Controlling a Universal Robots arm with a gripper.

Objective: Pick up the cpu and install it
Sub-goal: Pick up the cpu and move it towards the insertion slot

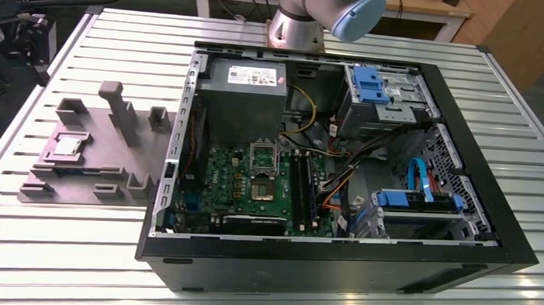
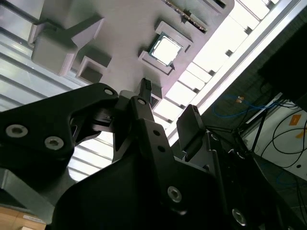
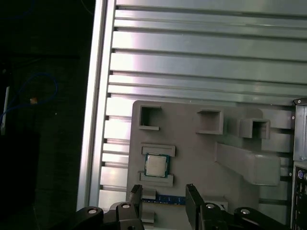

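jaws released, empty | cpu (image 3: 156,166) nested in fixture tray (image 3: 194,155) ahead of jaws | I fear skewed descent clipping nest walls

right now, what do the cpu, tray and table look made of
cpu: metal lid, shiny silver-grey, glints; the green rim suggests circuit board. tray: probably plastic, matte grey, moulded blocks. table: likely aluminium, ribbed slats with bright reflections.

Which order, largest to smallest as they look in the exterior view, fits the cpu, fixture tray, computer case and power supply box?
1. computer case
2. fixture tray
3. power supply box
4. cpu
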